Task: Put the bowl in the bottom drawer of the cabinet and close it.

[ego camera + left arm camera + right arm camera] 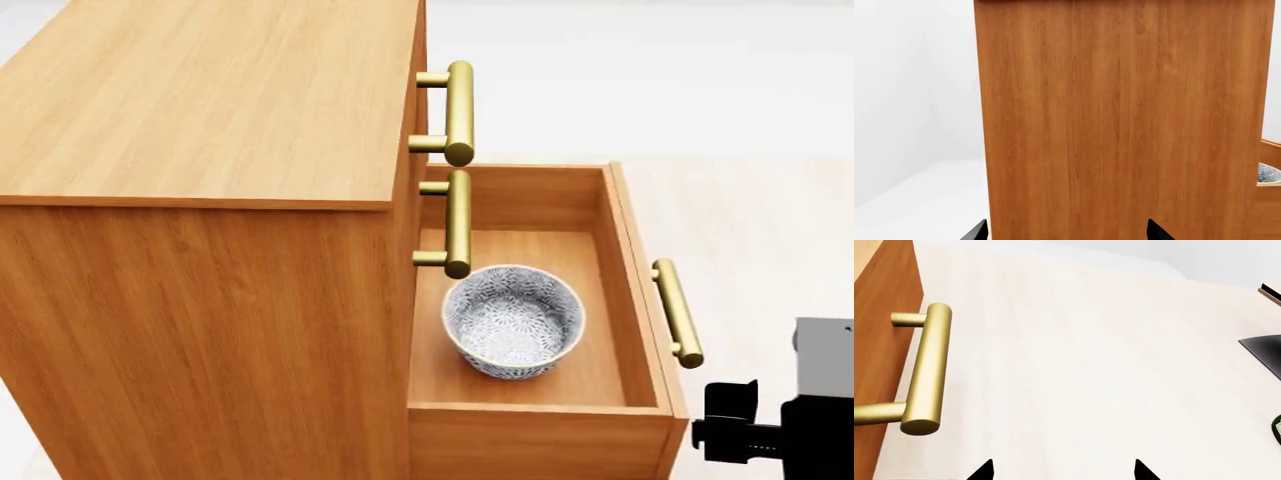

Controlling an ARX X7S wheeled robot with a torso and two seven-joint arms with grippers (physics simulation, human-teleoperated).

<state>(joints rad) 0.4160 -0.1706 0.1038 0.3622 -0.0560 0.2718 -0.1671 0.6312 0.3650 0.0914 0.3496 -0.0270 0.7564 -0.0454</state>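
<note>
The cabinet point(200, 200) stood with its bottom drawer point(641, 300) pulled out, the bowl point(514, 320) upright inside. The right gripper point(1062, 471), fingers spread, hung beside its handle point(924, 370); the left gripper point(1066, 231), likewise spread, faced the cabinet's side.

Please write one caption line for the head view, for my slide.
Patterned bowl sits inside the open bottom drawer of the cabinet.
</note>
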